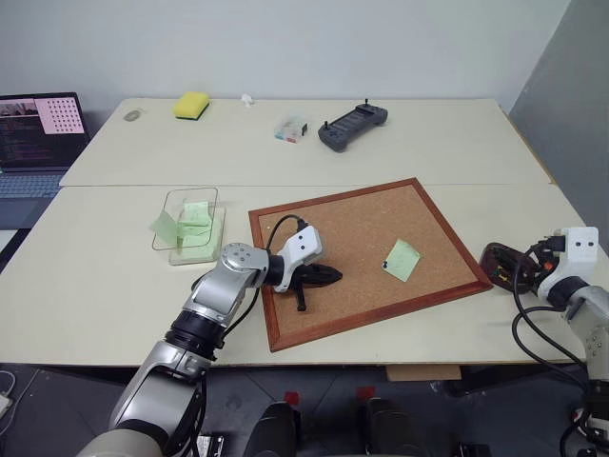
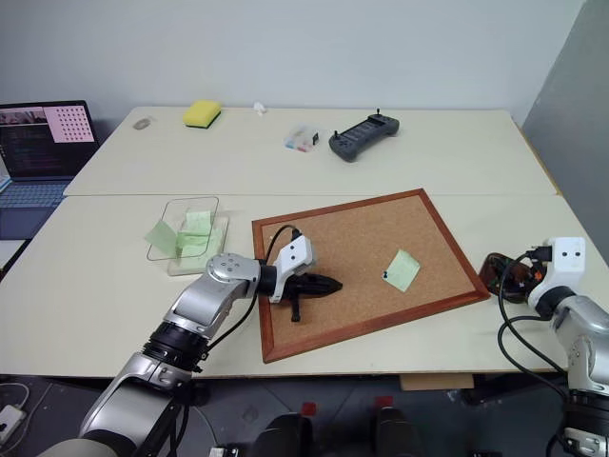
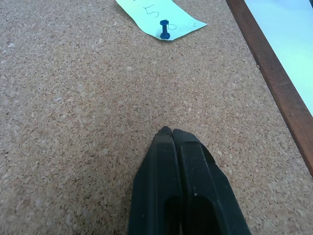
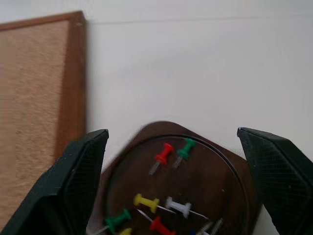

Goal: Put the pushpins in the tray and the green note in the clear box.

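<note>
A pale green note [image 1: 402,259] lies on the right part of the corkboard [image 1: 362,205], held by a dark blue pin [image 3: 165,29] at its corner. My left gripper [image 1: 333,276] rests shut on the cork, a hand's length left of the note, holding nothing. The dark brown tray [image 4: 220,181] sits off the board's right edge and holds several pushpins, among them a red one [image 4: 164,152] and a green one [image 4: 185,148]. My right gripper [image 4: 172,131] hovers open just over the tray. The clear box [image 1: 187,221], left of the board, holds pale green papers.
A yellow sponge [image 1: 191,105], a small clear case [image 1: 291,129] and a black controller [image 1: 352,125] lie along the far side of the table. A laptop [image 1: 38,129] stands at the far left. The tray sits close to the table's right edge.
</note>
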Motion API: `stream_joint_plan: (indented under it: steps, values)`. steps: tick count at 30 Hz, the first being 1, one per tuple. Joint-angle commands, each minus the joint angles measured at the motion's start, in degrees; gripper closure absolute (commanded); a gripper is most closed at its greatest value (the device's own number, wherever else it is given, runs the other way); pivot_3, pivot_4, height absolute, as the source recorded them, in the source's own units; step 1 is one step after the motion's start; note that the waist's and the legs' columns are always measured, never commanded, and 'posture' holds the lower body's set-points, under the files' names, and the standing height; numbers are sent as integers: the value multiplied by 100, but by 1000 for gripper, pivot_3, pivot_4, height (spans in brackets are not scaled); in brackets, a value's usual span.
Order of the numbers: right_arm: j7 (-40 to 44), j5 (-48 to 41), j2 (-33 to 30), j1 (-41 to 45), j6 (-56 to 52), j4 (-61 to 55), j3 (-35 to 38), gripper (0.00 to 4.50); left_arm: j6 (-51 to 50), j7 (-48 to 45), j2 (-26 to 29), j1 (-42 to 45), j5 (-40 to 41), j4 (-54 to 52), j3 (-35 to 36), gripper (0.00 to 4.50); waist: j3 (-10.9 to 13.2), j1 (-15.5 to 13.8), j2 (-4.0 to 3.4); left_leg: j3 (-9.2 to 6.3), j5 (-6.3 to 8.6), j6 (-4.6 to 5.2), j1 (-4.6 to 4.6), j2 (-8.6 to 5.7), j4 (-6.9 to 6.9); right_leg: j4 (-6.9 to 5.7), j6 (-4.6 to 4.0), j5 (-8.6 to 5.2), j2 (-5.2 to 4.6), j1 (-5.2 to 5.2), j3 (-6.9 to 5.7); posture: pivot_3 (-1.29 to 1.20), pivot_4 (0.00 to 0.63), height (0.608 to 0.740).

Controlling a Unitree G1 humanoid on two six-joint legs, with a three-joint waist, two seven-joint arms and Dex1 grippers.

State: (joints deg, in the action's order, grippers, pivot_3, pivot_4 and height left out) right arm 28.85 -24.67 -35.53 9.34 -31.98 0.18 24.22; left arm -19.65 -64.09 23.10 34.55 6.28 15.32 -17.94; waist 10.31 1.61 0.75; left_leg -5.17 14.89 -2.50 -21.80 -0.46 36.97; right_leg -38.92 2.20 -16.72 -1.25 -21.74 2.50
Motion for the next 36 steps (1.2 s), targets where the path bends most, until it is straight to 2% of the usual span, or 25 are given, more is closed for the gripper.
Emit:
stream_joint_plan:
  steps: [1, 3, 7, 10, 14, 22, 27, 30, 36]
  values:
    - [924, -685, -255, -295, -115, -1225, -125, 25, -75, -42, 2, -29, -73, 39, -127, 4500, 0, -2, -1, 0, 0, 0, 0, 0, 0, 0, 0, 0, 0, 0, 0, 0, 150, 740]
    - [1506, -858, -456, -531, -147, -1840, -536, 25, -78, -50, 0, -14, -74, 62, -122, 4500, 0, 3, -1, -5, 0, 0, -1, 3, 0, 0, 0, 0, 4, 0, -3, 0, 150, 740]
    - [2047, -619, -611, -528, 133, -2221, -1405, 25, -81, -72, -13, 41, -90, 122, -133, 4500, 2, 9, 5, -9, 0, 0, 0, 2, 4, 1, 2, -1, 6, 3, -6, 0, 150, 740]
    - [2093, -323, -336, -93, 331, -2013, -2136, 25, -73, -64, -26, 79, -97, 139, -136, 4500, 5, 14, 9, -5, 0, 0, 2, 1, 6, 3, 5, -2, 6, 5, -4, 0, 150, 740]
    - [2180, -16, 21, 381, 563, -1424, -2724, 25, -94, -78, -2, 75, -90, 97, -131, 4500, 5, 0, 10, -11, -1, -1, 1, 2, 6, 1, 3, -1, 7, 3, -7, 0, 150, 740]
    - [2105, 729, 589, 1072, 1354, 172, -3178, 25, -166, -75, 105, 9, -80, -40, -100, 4500, 7, 2, 12, -20, -1, -2, -3, 2, 3, 1, 0, 0, 2, -2, -14, 0, 150, 740]
    - [2159, 781, 744, 1143, 1526, 544, -3128, 25, -209, -60, 125, -6, -77, -91, -93, 4500, 7, 16, 12, -19, -1, -1, -3, 3, 3, 0, 0, 0, 3, -3, -14, 0, 150, 740]
    - [2165, 714, 790, 1167, 1518, 633, -3044, 451, -228, -61, 149, -22, -68, -123, -91, 4500, 6, 20, 12, -20, -1, -1, 0, 4, 4, -3, 0, 1, 4, -2, -13, 0, 150, 740]
    - [2088, 598, 906, 1226, 1369, 690, -2847, 1843, -231, -64, 134, 4, -73, -111, -110, 4500, 6, 19, 12, -21, -1, -1, -1, 4, 2, -3, -1, 1, 5, -3, -15, 0, 150, 740]
